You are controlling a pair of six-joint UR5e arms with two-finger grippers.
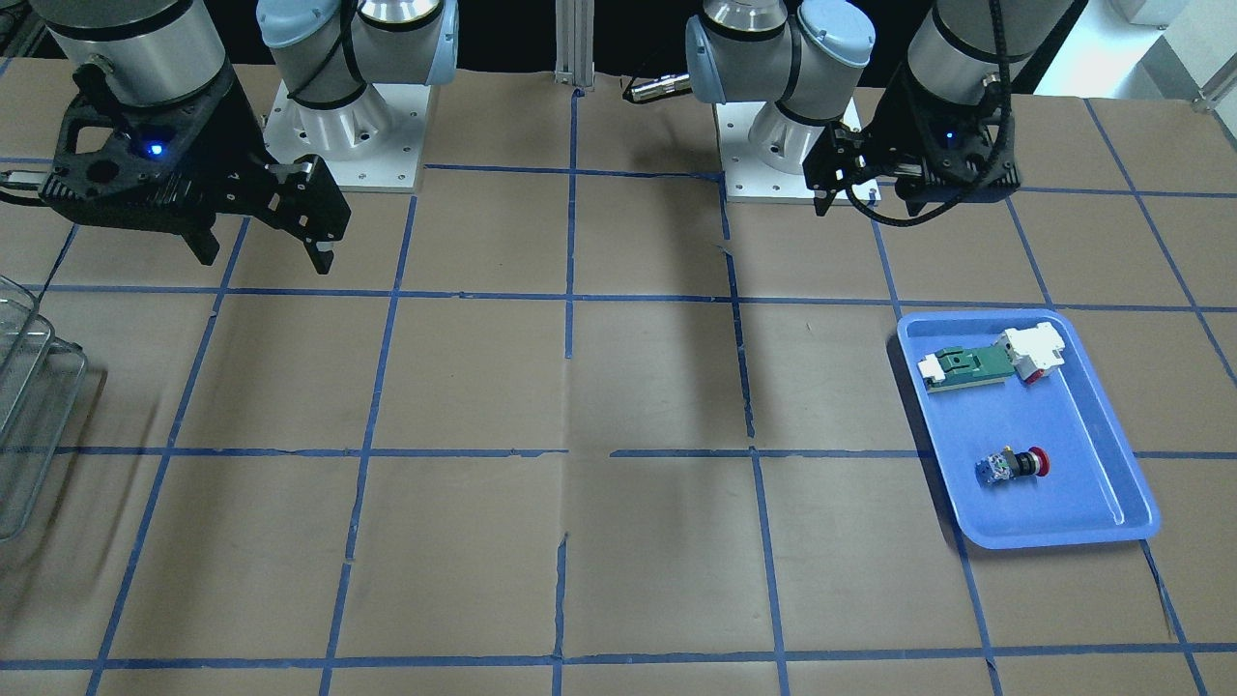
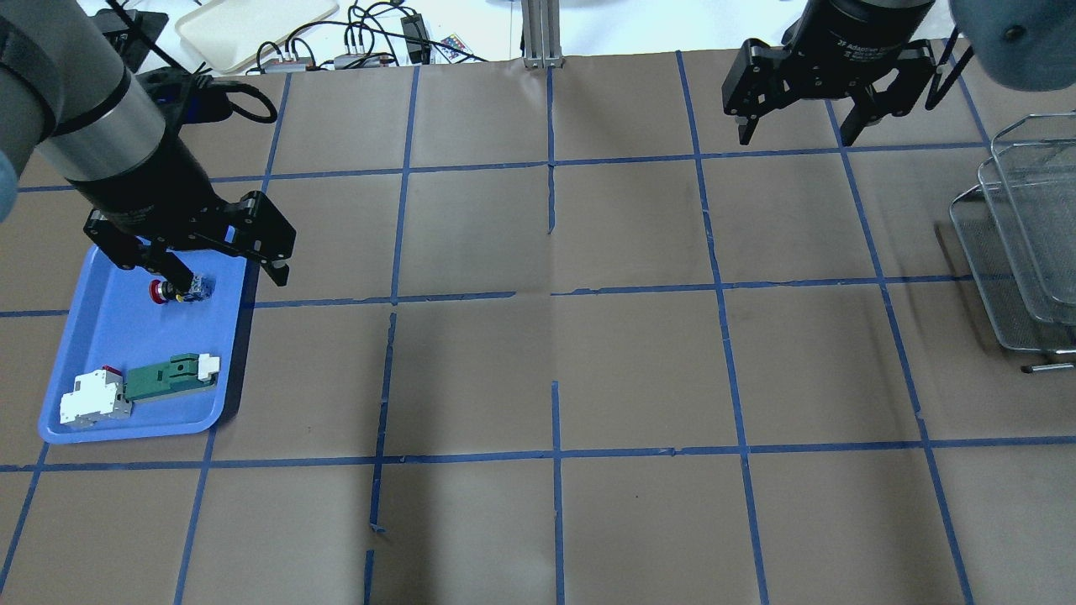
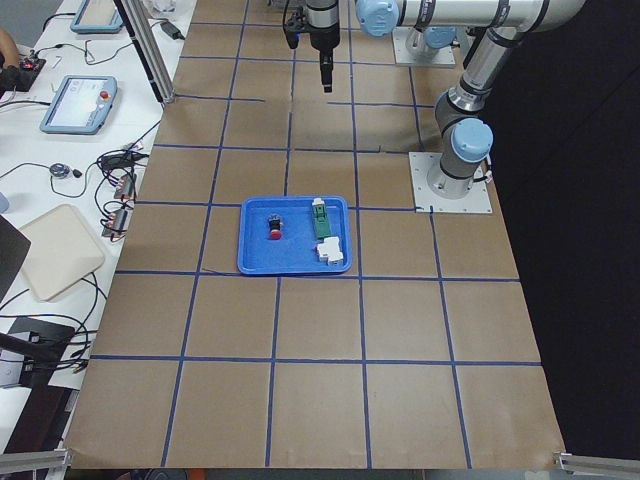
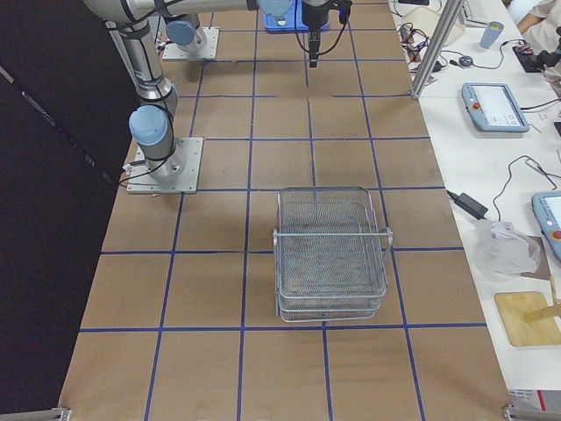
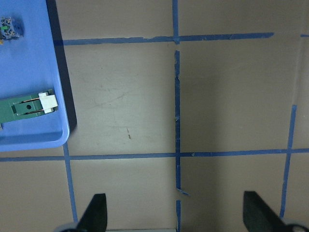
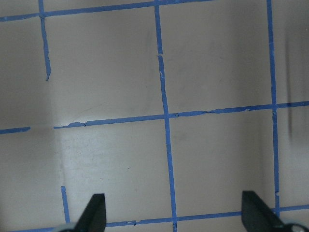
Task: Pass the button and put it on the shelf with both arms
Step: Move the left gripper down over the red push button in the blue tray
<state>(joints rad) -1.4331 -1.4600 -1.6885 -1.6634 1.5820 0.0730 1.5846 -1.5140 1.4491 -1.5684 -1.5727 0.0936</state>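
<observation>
- One worktop (image 2: 639, 353) runs in front of me, papered brown and cut into squares by blue tape, with two arms over it.
- In the left half, well in from the left end, lies one blue tray (image 2: 101, 336) holding three parts.
- The button (image 2: 178, 290) is one of those three, and the only one of its kind. It lies on its side in the part of the tray nearer the operators' edge. Its red cap points toward the left end and its pale block end toward the middle of the table. Nothing touches it.
- The other two parts sit in the part of the tray nearer the robot's edge: one white block with red (image 2: 92, 399) and one green-and-white flat part (image 2: 168, 378), butted end to end.
- The left gripper (image 2: 229, 277) hangs above the table, its two fingers spread wide with nothing between them. Its own wrist camera catches only a corner of the tray off to one side, so it is beside the tray rather than over it.
- The middle of the worktop shows only paper and tape.
- The right gripper (image 2: 797, 130) hangs in the right half, also above the paper. Its two fingers are likewise spread apart and empty.
- Furthest right stands one shelf (image 2: 1021, 252), a silvery wire rack with at least two stacked tiers. It is well apart from both grippers and in from the right end.
</observation>
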